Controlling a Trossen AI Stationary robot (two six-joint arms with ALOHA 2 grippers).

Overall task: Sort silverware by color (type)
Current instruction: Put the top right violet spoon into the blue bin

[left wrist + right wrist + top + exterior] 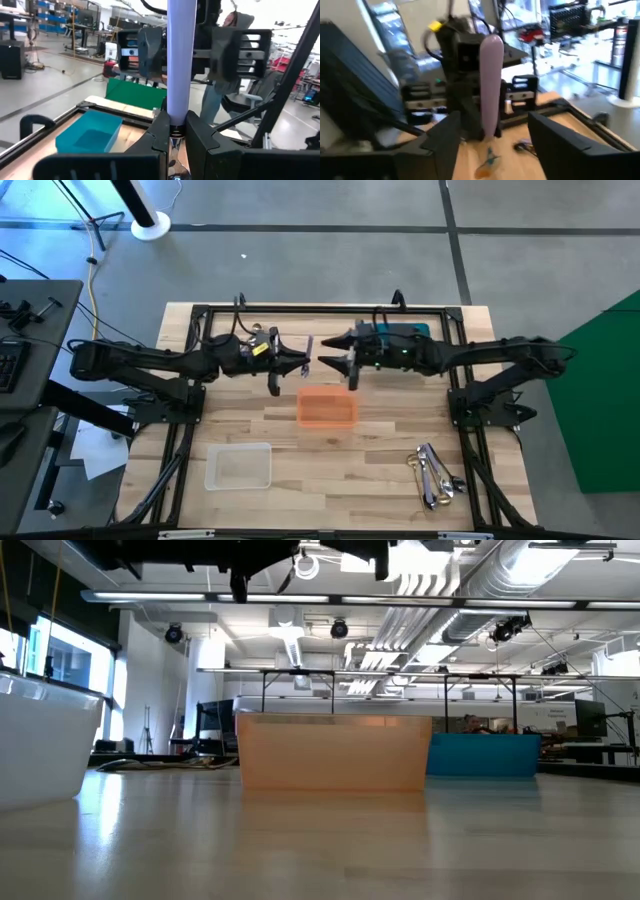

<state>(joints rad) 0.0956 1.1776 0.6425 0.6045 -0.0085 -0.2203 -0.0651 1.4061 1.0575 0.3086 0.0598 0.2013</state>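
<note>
One piece of silverware with a pale lilac handle stands upright in the air, over the far edge of the orange bin. My left gripper is shut on it. My right gripper faces it from the table's right. It is open, with its fingertips still short of the handle and apart from it. More silverware lies in a pile at the near right of the table. My left gripper pinches the lower end of the lilac handle, just above the metal neck, between its two fingers. The fingers reach in level from the table's left and lie across the utensil. The utensil stands upright, handle up and metal end down, lifted clear of table and bins.
A blue bin sits at the far side under my right arm. A clear bin stands near the left front. A dark metal frame runs along the table's far and side edges. Bare wood lies between the clear bin and the pile.
</note>
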